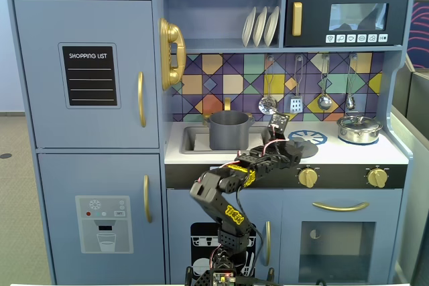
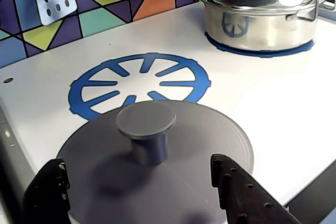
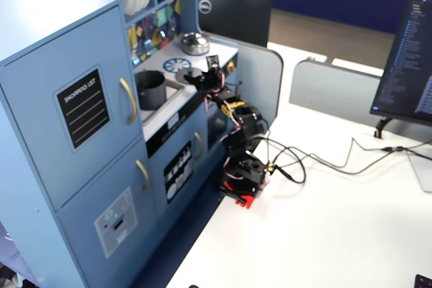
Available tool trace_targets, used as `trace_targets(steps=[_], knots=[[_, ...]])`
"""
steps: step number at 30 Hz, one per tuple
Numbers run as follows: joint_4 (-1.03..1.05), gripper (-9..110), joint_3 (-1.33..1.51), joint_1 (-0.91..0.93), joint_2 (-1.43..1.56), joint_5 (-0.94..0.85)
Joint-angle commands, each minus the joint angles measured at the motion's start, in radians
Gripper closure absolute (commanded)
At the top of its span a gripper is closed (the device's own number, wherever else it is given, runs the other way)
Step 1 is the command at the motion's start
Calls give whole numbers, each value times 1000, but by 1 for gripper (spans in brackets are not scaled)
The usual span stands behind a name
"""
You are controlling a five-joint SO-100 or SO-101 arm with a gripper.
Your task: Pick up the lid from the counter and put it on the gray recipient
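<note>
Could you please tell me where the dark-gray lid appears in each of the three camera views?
A fixed view: the lid lies on the counter, right of centre, behind the gripper.
Wrist view: lower centre, between the fingers.
Another fixed view: not discernible.
Shared landmark: the blue burner ring.

Lid point(image 2: 157, 171): flat round matte dark-gray disc, short central knob with wide flat cap; lies flat, knob up, on the white counter, overlapping the near edge of the blue burner ring
Gray recipient point(image 1: 228, 130): matte dark-gray straight-sided pot, upright, uncovered, standing in the sink recess, well apart from the lid
</note>
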Motion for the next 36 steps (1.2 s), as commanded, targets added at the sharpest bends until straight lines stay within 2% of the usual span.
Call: trace_targets(steps=[1,25,29,32,36], knots=[[-55,73,-110,2,-57,-18],[-155,78,-360,9,-405,-58],[-156,88,-364,6,-423,-77],[-149,102,-362,0,-428,-94],[-158,102,-348,-8,-416,-61]])
